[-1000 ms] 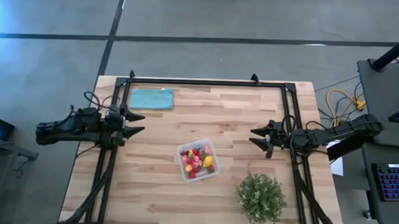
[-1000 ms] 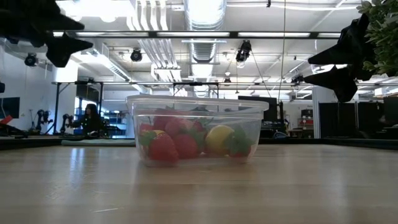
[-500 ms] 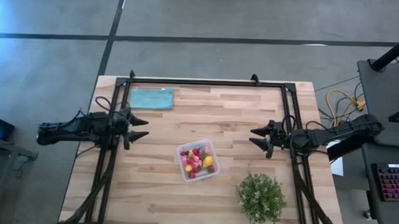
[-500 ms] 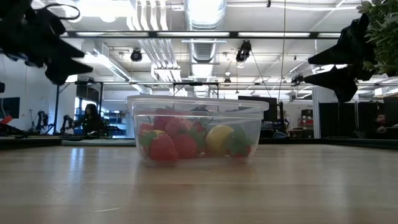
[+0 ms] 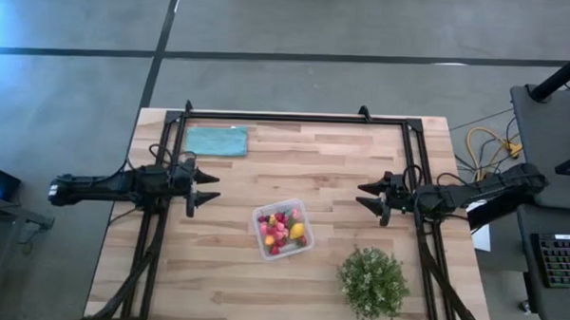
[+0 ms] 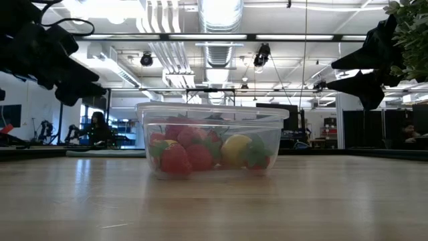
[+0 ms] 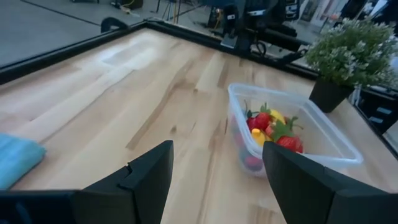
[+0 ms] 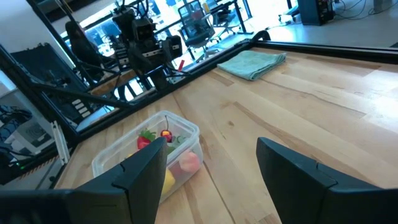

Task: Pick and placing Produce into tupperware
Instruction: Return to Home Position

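Note:
The clear tupperware [image 5: 282, 229] stands on its base near the table's middle, holding the produce [image 5: 283, 228]: red, pink, yellow and orange toy pieces, also seen through its wall in the low view [image 6: 204, 150]. My left gripper [image 5: 209, 189] hovers open over the table's left part, left of the box [image 7: 292, 130], holding nothing. My right gripper [image 5: 365, 200] hovers open over the right part, right of the box [image 8: 149, 152], also holding nothing.
A folded teal cloth [image 5: 216, 140] lies at the far left of the table. A green leafy bush in a pot [image 5: 373, 283] stands near the right near corner. A black frame [image 5: 296, 117] runs along the table's far edge and both sides. Bare wood surrounds the box.
My left gripper has moved toward the table's right and slightly toward the near edge, closer to the tupperware, and has come lower in the low view. My right gripper has kept still. The tupperware and produce have not moved.

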You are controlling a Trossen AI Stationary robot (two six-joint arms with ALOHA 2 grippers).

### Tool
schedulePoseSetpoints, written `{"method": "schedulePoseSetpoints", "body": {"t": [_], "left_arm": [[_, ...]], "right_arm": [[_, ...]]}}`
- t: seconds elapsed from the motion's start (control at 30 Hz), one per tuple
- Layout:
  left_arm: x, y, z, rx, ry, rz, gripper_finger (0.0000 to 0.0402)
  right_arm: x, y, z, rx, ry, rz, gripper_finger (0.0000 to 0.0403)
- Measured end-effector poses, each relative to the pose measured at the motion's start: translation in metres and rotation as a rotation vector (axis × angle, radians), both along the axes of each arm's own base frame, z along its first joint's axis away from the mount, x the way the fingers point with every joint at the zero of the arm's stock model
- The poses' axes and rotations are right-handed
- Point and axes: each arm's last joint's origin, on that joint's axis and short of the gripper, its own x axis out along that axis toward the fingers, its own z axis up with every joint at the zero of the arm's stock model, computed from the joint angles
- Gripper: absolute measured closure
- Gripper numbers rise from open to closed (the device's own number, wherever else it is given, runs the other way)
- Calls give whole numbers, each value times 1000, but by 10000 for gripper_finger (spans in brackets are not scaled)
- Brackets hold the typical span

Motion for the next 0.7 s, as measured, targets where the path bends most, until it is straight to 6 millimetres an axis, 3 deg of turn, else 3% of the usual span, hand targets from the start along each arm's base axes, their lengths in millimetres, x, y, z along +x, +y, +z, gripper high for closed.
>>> {"method": "schedulePoseSetpoints", "body": {"t": [0.7], "left_arm": [[4,0,-5,-1,66,1,168]], "right_arm": [[0,0,0,0,-1,0,163]]}}
